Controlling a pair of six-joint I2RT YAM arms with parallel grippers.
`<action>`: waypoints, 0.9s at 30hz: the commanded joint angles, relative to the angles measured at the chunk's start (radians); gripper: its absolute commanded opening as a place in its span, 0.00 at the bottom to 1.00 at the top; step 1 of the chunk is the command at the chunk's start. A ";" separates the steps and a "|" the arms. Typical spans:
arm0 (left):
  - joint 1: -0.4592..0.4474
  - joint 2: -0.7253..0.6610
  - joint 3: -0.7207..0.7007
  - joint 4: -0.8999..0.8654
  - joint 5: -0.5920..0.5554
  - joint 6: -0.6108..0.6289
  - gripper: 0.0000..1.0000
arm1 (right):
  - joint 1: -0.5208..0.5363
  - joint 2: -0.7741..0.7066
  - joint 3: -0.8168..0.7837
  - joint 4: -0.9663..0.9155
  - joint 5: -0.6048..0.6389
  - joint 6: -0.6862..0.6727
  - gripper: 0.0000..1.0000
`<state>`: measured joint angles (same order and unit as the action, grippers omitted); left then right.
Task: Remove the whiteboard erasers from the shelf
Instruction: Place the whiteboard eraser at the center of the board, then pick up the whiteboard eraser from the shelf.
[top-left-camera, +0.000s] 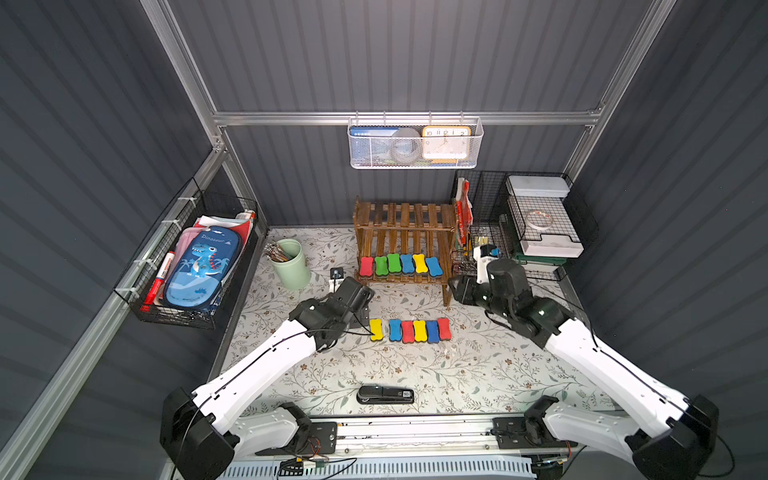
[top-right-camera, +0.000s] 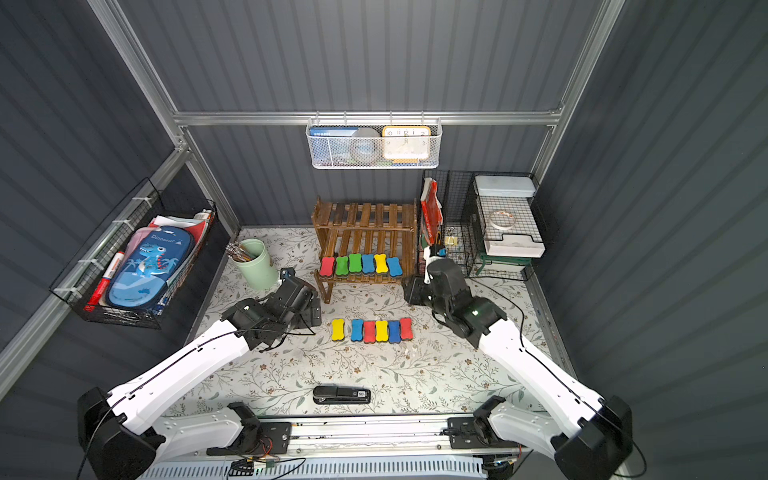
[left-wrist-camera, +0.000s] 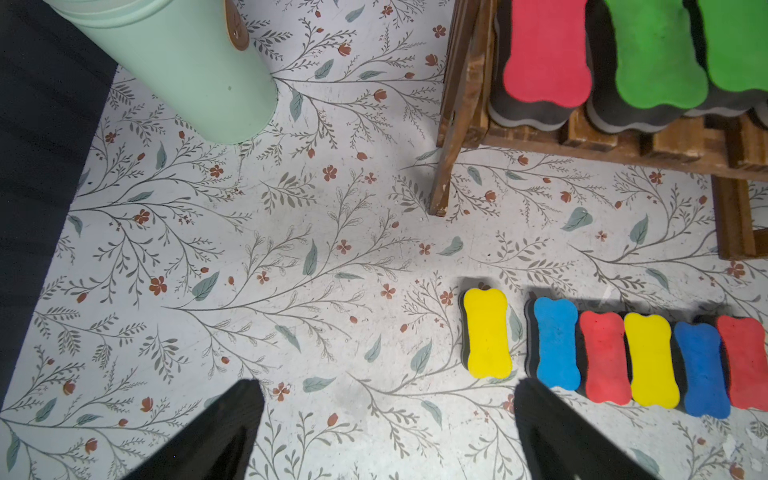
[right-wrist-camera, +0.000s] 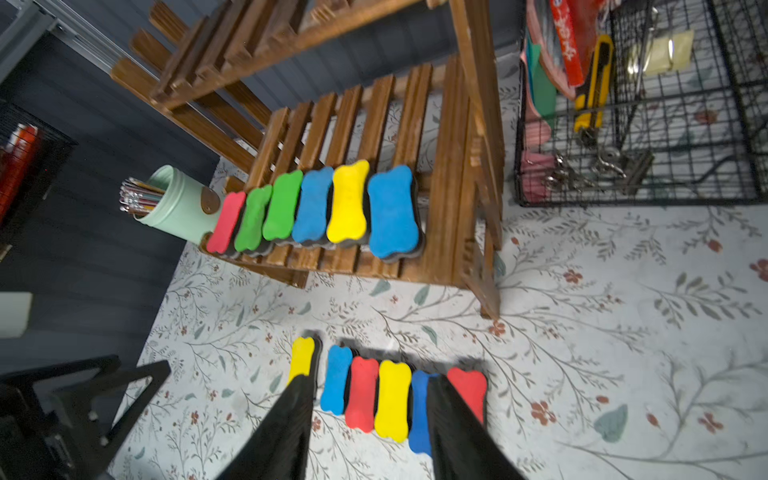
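Whiteboard erasers (top-left-camera: 400, 264): in both top views we count six on the lower tier of the shelf (top-left-camera: 405, 216), six rowed on the desk (top-left-camera: 478, 374). Left wrist: left gripper (left-wrist-camera: 388, 386) spread wide, holding nothing. Right wrist: right gripper (right-wrist-camera: 370, 380) partly spread, holding nothing, above that row. We judge halfway; next, reach under the top tier for the end blue eraser (right-wrist-camera: 392, 210)

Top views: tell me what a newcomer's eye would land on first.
Two rows of bright whiteboard erasers stand out: the shelf row, six side by side on the lower tier of the wooden shelf, and the table row, six more on the floral table in front of it. Next comes the blue dinosaur pencil case, lying in the black wire basket on the left wall.
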<state>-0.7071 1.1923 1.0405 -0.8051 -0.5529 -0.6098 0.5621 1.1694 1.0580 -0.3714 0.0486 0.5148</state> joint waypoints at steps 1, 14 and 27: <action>0.007 -0.018 0.001 -0.005 0.009 0.020 0.99 | 0.006 0.143 0.117 -0.142 0.025 -0.077 0.50; 0.032 -0.068 -0.020 -0.016 0.004 0.040 0.99 | -0.005 0.477 0.433 -0.269 0.084 -0.254 0.60; 0.042 -0.080 -0.029 -0.020 0.009 0.044 0.99 | -0.015 0.540 0.468 -0.276 0.044 -0.287 0.60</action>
<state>-0.6731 1.1336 1.0214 -0.8082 -0.5461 -0.5880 0.5495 1.6955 1.4940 -0.6224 0.1013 0.2478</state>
